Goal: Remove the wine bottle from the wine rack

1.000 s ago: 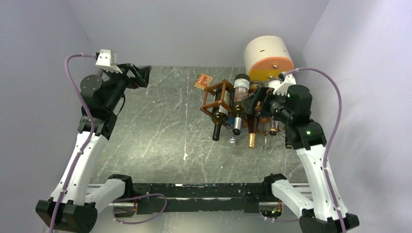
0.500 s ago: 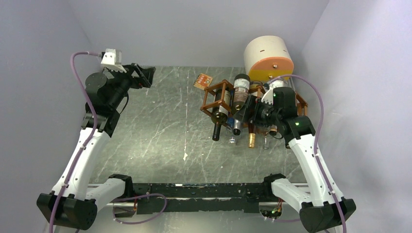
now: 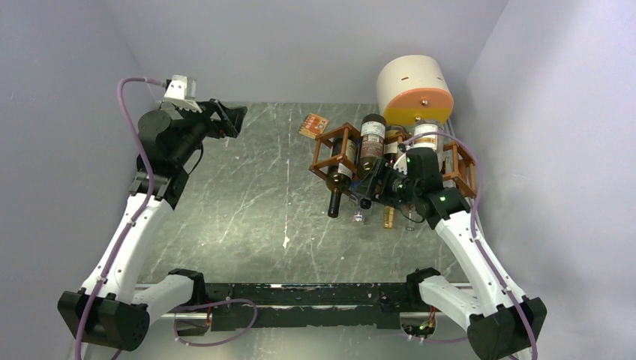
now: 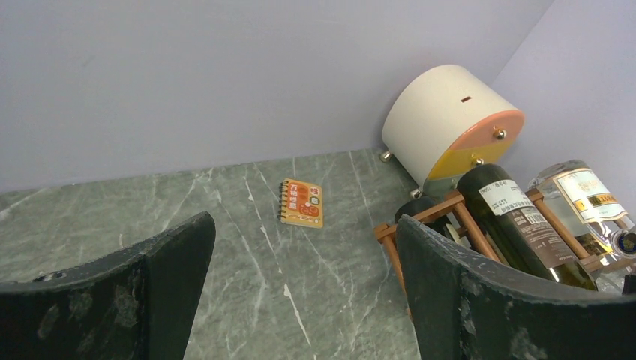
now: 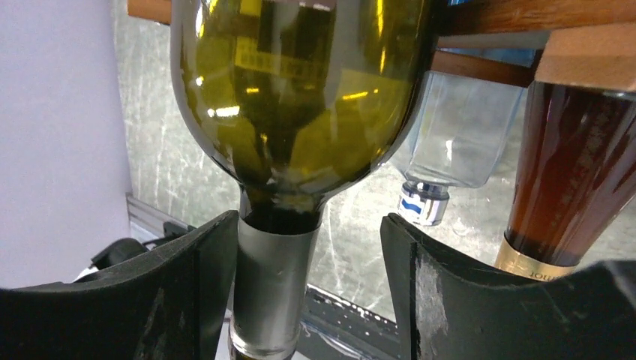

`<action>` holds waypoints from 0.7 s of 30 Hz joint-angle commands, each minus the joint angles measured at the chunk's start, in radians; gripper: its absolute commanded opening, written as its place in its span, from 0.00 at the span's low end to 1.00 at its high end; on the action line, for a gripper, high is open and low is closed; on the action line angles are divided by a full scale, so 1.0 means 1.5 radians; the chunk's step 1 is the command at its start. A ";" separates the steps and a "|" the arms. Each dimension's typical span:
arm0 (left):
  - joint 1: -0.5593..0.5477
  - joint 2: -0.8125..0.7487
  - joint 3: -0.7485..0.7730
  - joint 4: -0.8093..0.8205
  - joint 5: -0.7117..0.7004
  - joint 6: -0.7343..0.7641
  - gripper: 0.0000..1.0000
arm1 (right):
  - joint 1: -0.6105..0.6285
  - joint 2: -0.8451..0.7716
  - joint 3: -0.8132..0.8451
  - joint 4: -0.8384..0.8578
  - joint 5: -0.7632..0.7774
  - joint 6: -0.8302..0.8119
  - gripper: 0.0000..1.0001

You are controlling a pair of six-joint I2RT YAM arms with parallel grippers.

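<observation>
The reddish-brown wine rack stands at the back right and holds several bottles with their necks pointing toward the arms. The green wine bottle lies in it. In the right wrist view its shoulder fills the top and its grey-foiled neck runs down between my fingers. My right gripper is open around that neck: the left finger touches the foil, while the right finger stands apart from it. My left gripper is open and holds nothing, high over the far left of the table.
A cream-and-orange cylinder stands behind the rack. A small orange notebook lies left of it. An amber bottle and a clear bottle hang beside the green one. The side walls stand close on both sides.
My right arm has swung left and down to the green bottle's neck, and its jaws have narrowed around it. The left arm has drifted slightly right, still open.
</observation>
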State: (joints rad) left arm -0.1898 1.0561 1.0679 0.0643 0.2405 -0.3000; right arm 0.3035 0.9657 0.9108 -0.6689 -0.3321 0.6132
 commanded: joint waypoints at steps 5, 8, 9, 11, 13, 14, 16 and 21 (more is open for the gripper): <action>-0.016 0.005 -0.003 0.029 0.014 0.003 0.94 | 0.004 -0.031 -0.037 0.118 0.014 0.093 0.65; -0.017 0.004 -0.001 0.026 0.011 0.004 0.94 | 0.004 -0.045 -0.054 0.142 0.010 0.117 0.60; -0.017 0.003 -0.001 0.027 0.010 0.005 0.94 | 0.003 -0.049 -0.060 0.149 0.008 0.125 0.60; -0.017 0.003 -0.002 0.027 0.010 0.005 0.94 | 0.004 -0.052 -0.072 0.161 0.005 0.141 0.58; -0.018 0.004 -0.001 0.029 0.012 0.004 0.94 | 0.003 -0.053 -0.082 0.168 0.005 0.154 0.57; -0.018 0.004 -0.001 0.028 0.013 0.004 0.94 | 0.003 -0.054 -0.088 0.172 0.003 0.160 0.56; -0.019 0.005 -0.001 0.028 0.012 0.005 0.94 | 0.004 -0.058 -0.100 0.185 -0.001 0.175 0.55; -0.020 0.005 -0.001 0.027 0.011 0.006 0.94 | 0.003 -0.078 -0.109 0.197 0.012 0.187 0.47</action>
State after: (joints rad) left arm -0.2115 1.0626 1.0679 0.0643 0.2405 -0.2996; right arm 0.3035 0.8841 0.7532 -0.4248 -0.3260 0.8589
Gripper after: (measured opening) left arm 0.939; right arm 0.507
